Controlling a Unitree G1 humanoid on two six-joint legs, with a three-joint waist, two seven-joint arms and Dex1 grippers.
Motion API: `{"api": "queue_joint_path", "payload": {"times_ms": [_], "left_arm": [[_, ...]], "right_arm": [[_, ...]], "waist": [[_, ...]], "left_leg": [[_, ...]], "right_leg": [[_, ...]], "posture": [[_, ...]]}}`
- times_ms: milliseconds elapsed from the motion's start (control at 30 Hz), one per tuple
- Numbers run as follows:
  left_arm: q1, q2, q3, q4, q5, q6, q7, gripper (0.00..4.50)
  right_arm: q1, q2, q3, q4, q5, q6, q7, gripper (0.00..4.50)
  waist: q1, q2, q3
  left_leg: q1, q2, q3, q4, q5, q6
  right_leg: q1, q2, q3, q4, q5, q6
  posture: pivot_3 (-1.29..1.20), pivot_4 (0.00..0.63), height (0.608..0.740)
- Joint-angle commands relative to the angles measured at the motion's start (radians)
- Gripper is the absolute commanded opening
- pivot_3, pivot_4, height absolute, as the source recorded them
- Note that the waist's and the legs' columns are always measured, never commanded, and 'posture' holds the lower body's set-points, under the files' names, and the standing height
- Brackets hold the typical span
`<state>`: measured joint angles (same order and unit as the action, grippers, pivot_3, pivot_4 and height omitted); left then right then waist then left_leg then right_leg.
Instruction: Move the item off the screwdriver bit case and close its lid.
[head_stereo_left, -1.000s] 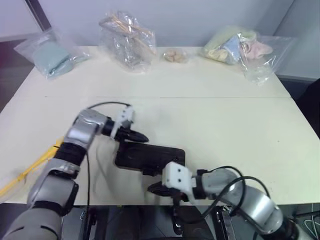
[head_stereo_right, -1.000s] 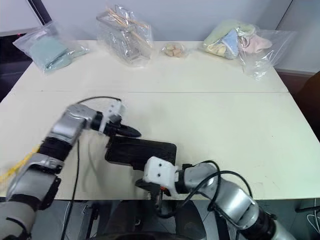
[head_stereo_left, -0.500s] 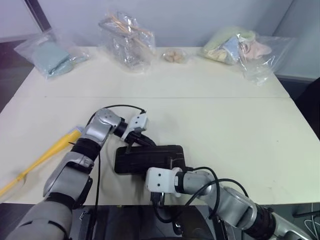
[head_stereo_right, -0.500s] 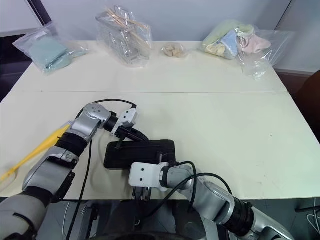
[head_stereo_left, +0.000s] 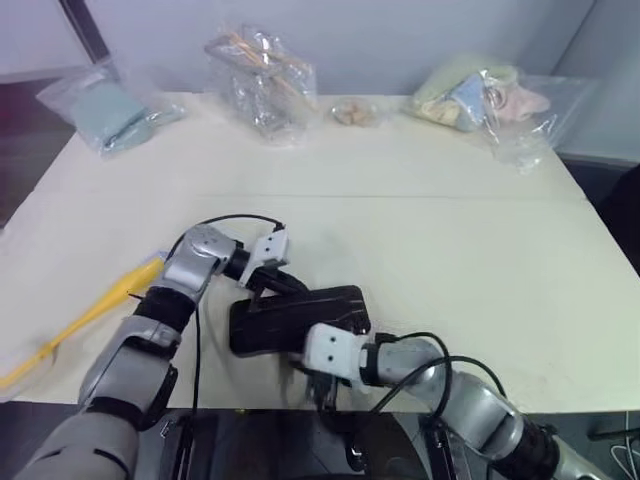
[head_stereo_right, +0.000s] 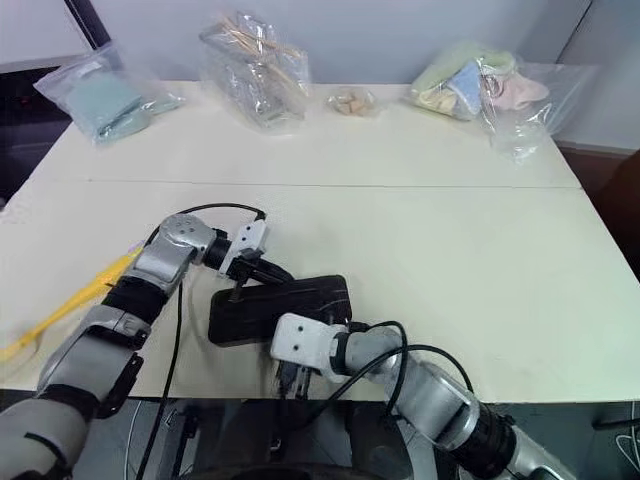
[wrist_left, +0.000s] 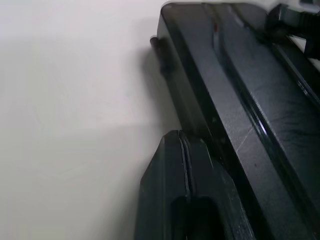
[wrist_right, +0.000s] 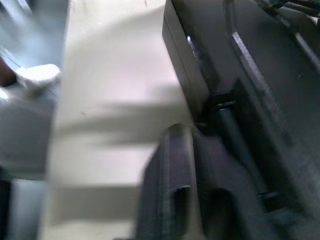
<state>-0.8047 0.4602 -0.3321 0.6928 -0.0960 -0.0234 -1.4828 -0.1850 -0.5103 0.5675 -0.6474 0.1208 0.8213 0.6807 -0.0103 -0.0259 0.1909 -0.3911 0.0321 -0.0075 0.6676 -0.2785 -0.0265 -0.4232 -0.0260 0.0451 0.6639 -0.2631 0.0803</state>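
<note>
You see the bit case (head_stereo_right: 280, 306) lying closed near the front edge of the cream desk (head_stereo_right: 450, 250), a flat black plastic box with rounded corners; its contents are hidden. The left end effector (head_stereo_right: 268, 272) touches the middle of its far edge, the right end effector (head_stereo_right: 292, 372) sits at its near edge. The left one is closed, the right one slightly open. The yellow tool (head_stereo_left: 85, 318) lies left, its thin end cut off.

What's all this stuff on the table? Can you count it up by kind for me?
Clear plastic bags with things inside: 4
Black screwdriver bit case, lid down: 1
Long yellow tool: 1
Total: 6
</note>
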Motion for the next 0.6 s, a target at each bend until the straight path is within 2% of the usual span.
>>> {"api": "queue_joint_path", "payload": {"times_ms": [33,133,167,233,333,400,500,600], "left_arm": [[-0.034,0.054,0.058,0.087,0.02,-0.059,0.034,1.66],[-0.054,0.116,0.12,0.052,-0.031,-0.017,0.001,3.23],[-0.048,0.151,0.147,0.007,-0.056,0.015,-0.018,3.64],[0.006,0.27,0.213,-0.183,-0.151,0.149,-0.088,4.47],[0.152,0.49,0.349,-0.548,-0.368,0.447,-0.124,4.47],[0.251,0.571,0.459,-0.695,-0.459,0.573,-0.095,4.47],[0.429,0.646,0.637,-0.833,-0.512,0.659,-0.051,4.47],[0.61,0.668,0.794,-0.909,-0.505,0.679,-0.016,4.47]], "right_arm": [[0.038,-0.026,-0.242,-0.129,0.218,0.146,0.08,2.61],[0.058,-0.102,-0.397,-0.18,0.351,0.212,0.149,4.17],[0.067,-0.14,-0.466,-0.195,0.403,0.226,0.186,4.49],[0.081,-0.245,-0.635,-0.189,0.497,0.229,0.284,4.5],[0.065,-0.406,-0.825,-0.083,0.529,0.166,0.395,4.5],[0.051,-0.474,-0.88,0.003,0.532,0.13,0.435,4.5],[0.035,-0.548,-0.917,0.117,0.529,0.079,0.497,4.5],[0.027,-0.592,-0.892,0.203,0.492,-0.004,0.539,4.5]], "waist": [[-0.009,0.0,0.0],[-0.015,0.0,0.0],[-0.013,0.0,0.0],[-0.012,0.0,0.001],[-0.035,0.0,0.002],[-0.032,0.0,0.002],[-0.024,0.003,0.002],[-0.027,0.003,0.003]], "left_leg": [[0.0,0.0,0.0,0.0,0.0,0.0],[0.001,0.001,0.0,-0.001,0.0,0.0],[0.001,0.001,-0.002,-0.001,0.0,0.0],[-0.001,0.002,-0.002,-0.001,0.0,0.0],[-0.002,0.003,0.0,-0.002,0.0,0.0],[-0.001,0.002,0.0,-0.004,-0.001,0.001],[0.001,0.002,0.001,-0.004,-0.001,0.001],[0.0,0.001,0.002,-0.004,-0.001,0.001]], "right_leg": [[0.0,0.0,0.0,0.0,0.0,0.0],[-0.001,0.002,0.001,0.001,0.0,0.0],[-0.001,0.003,0.0,0.001,0.0,0.0],[-0.003,0.004,0.0,0.001,0.0,-0.001],[-0.004,0.001,0.001,0.001,0.0,0.0],[-0.003,-0.001,0.001,0.0,0.0,0.0],[-0.001,-0.002,0.001,-0.001,-0.002,0.001],[-0.001,-0.002,0.001,-0.002,-0.003,0.0]], "posture": [[0.0,0.15,0.737],[0.0,0.15,0.737],[0.0,0.15,0.737],[0.0,0.15,0.737],[0.0,0.15,0.737],[0.0,0.15,0.737],[0.0,0.15,0.737],[0.0,0.15,0.737]]}}
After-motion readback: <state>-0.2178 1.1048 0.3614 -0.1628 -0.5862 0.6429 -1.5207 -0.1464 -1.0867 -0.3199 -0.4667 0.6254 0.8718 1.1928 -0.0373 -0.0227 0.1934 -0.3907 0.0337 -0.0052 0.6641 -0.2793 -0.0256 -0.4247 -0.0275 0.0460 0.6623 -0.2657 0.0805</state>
